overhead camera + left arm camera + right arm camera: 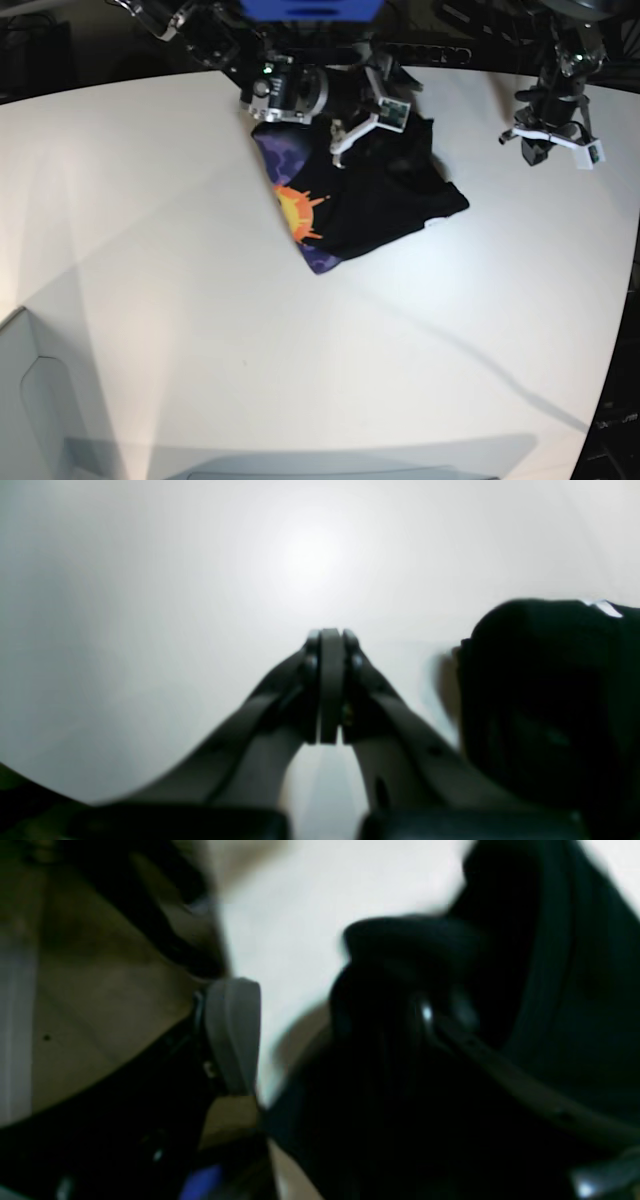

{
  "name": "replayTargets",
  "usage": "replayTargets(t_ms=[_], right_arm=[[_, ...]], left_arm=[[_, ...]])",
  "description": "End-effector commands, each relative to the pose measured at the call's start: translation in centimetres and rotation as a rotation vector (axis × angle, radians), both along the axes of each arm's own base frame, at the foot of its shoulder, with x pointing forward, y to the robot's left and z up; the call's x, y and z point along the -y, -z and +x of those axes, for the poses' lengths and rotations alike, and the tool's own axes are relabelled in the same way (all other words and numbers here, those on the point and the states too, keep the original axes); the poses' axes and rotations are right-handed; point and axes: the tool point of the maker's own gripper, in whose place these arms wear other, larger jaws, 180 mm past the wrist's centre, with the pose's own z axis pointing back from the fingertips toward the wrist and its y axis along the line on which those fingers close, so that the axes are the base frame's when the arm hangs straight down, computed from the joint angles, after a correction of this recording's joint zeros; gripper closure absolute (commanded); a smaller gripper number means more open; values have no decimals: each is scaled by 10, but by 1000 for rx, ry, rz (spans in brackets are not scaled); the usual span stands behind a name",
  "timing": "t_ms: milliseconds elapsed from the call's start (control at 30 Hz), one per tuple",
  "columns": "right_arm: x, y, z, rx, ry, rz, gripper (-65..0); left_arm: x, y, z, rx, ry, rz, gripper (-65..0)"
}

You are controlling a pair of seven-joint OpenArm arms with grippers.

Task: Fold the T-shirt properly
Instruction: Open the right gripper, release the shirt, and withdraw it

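T-shirt (385, 195): soft black cloth, matt, creased; printed orange sun and purple patch look flat and dull.
Worktop (200, 330): smooth white surface, slight sheen under the light.
Left claw (330, 685): dark hard plastic, smooth, faintly glossy.
Right claw (365, 120): dark plastic fingers, matt, smooth.

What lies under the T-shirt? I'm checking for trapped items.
Around the T-shirt only the white table shows; anything beneath the cloth is covered. The right gripper hovers above it.

White table (200, 330) lies bare in front — only the bunched T-shirt (380, 200) blocks the back.
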Motion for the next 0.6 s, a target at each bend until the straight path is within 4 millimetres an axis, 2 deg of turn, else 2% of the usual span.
replayTargets(t_ms=[0,100,233,500,567], right_arm=[[-4,-16,1,29,-9,49,-389],[-8,-22,-11,42,-52,60,-389],[3,-16,-11,50,-58,30,-389],[40,-8,32,71,90,-18,-390],[56,-10,44,83,146,-28,-392]], left_arm=[[-2,-10,3,33,11,23,0],[-8,-13,2,36,-2,34,0],[-22,-18,-3,41,-35,56,0],[-62,-31,-19,46,-135,123,-1],[-69,-35,-21,52,-154,136,-1]])
